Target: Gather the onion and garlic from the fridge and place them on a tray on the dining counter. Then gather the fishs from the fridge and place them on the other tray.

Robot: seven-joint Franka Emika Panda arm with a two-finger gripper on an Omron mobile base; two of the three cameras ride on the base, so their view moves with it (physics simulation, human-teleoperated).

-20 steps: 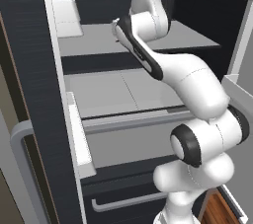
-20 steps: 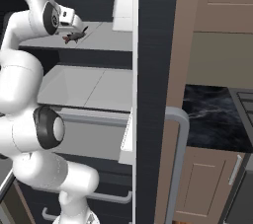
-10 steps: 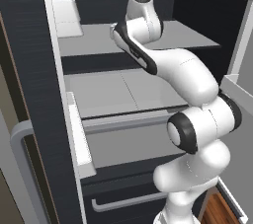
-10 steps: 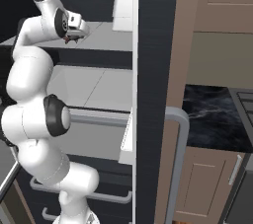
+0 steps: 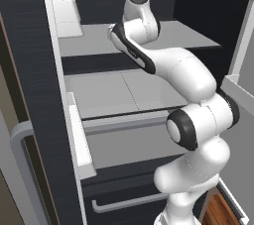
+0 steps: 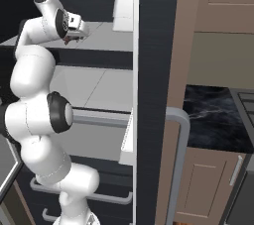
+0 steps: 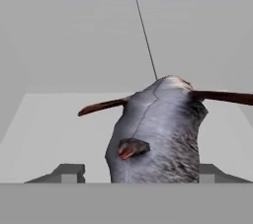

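A silver-grey fish (image 7: 158, 129) with reddish fins lies on the pale grey upper shelf (image 5: 188, 38) of the open fridge (image 5: 30, 70). My gripper (image 7: 142, 171) straddles it, jaws open. The right fingertip (image 7: 217, 172) is against the fish's side, and a narrow gap separates the left fingertip (image 7: 69, 171) from it. From the right base view, the gripper (image 6: 74, 34) hangs low over the shelf with a dark bit of the fish (image 6: 67, 41) under it. The onion, the garlic, the trays and the dining counter are out of view.
White bins (image 5: 64, 11) hang on the open fridge doors at both sides of the arm. A lower shelf (image 5: 119, 92) and handled drawers (image 5: 129, 201) sit beneath. A dark counter on beige cabinets (image 6: 213, 115) stands to the right of the fridge door (image 6: 154, 70).
The arm has reached further into the upper shelf, bringing the hand down over the fish. The jaws are still open around it.
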